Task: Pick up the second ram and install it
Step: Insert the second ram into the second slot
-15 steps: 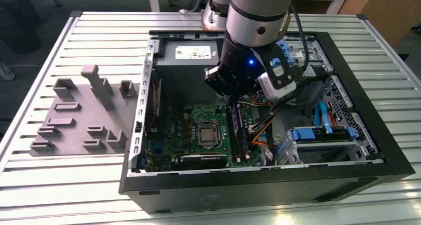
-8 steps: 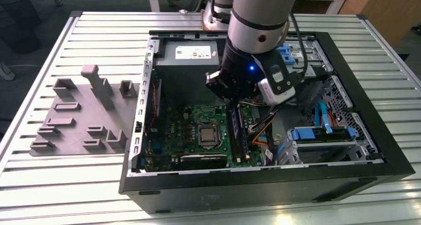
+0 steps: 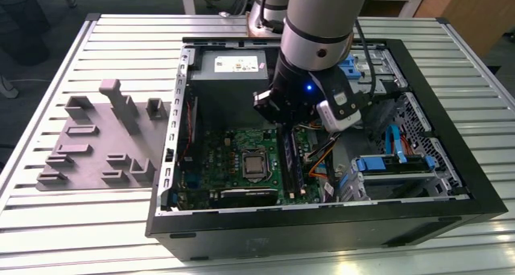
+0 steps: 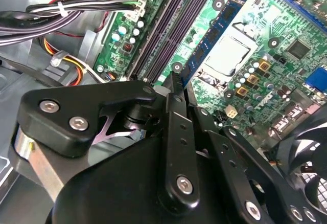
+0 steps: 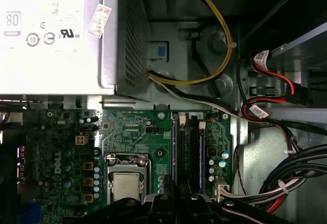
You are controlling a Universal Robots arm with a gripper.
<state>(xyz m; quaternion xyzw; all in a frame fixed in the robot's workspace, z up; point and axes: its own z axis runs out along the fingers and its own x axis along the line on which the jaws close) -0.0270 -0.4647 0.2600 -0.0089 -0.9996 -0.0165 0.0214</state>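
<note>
Claw (image 4: 180, 83) and arm are lowered into the open computer case (image 3: 322, 230), and the claw's fingers are seen drawn close together in the second wrist view. Between them the near end of the second ram (image 4: 217, 34) is gripped. The thin blue-green stick is held on edge and runs straight out from the fingertips, low over the motherboard (image 5: 138, 132). In the first wrist view the claw (image 5: 176, 201) is placed at the near end of the black memory slots (image 5: 188, 152), and the second ram (image 5: 176, 150) is lined up along the slot closest to the processor socket (image 5: 125, 185). Whether the stick is fully seated cannot be told.

Just beside the claw, across the ram from the remaining slots, the processor socket is found with its metal frame shut. On the opposite side of the claw, past the slots, bundled black, red and yellow cables (image 5: 301, 178) are gathered. Beyond the far end of the slots, the silver power supply (image 5: 51, 29) is mounted against the case wall.

In the exterior view the claw (image 3: 284, 125) is seen inside the case. Well apart from it, toward the exterior view's left and outside the case, a grey tray (image 3: 96, 142) with raised blocks is laid on the slatted table (image 3: 72, 227).
</note>
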